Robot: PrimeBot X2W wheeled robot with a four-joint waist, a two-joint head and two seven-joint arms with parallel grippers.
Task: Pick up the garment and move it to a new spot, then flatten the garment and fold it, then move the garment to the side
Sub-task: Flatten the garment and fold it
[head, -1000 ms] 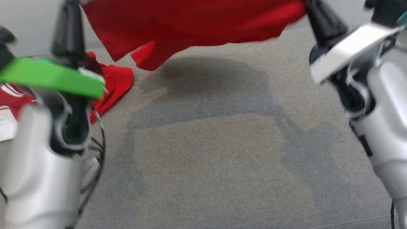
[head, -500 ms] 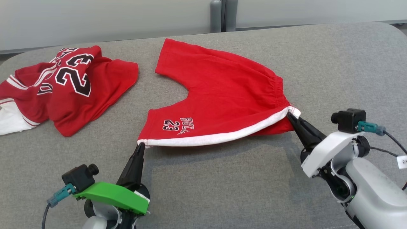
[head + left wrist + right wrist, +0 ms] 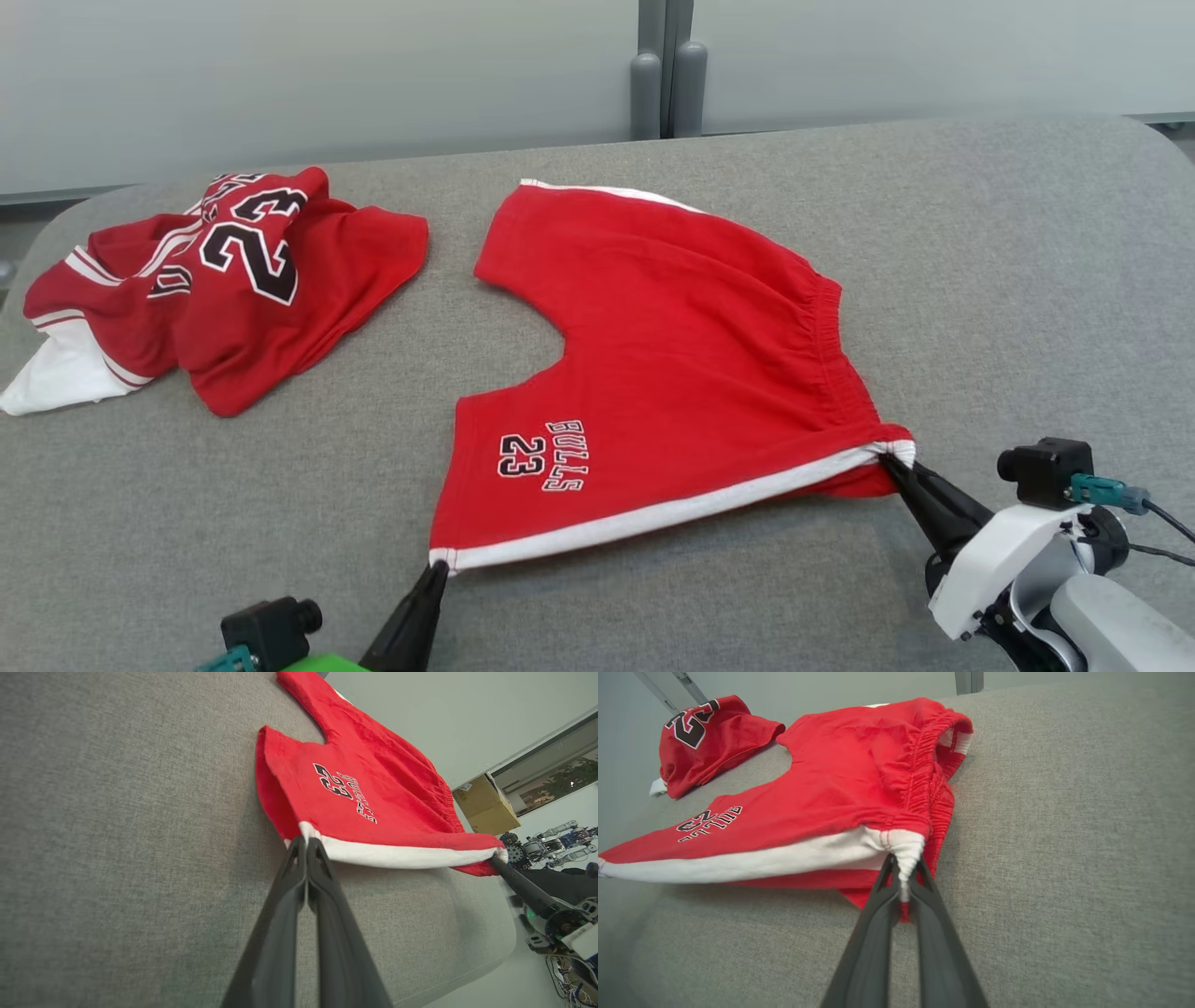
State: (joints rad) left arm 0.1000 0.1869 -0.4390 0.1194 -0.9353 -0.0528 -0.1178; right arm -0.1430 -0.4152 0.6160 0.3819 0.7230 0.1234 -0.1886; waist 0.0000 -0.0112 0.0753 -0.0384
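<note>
Since half a second ago, shorts (image 3: 672, 355) have been drawn lower in the head view and lie spread at mid-worktop (image 3: 980, 280). Left wrist view: the left pincer (image 3: 306, 841) is pressed together on the white stripe's leg end. Right wrist view: the right pincer (image 3: 903, 868) is clamped on its waistband end.

"BULLS 23" on the red shorts (image 3: 672, 373); a large "23" on the crumpled red jersey (image 3: 233, 280).
</note>
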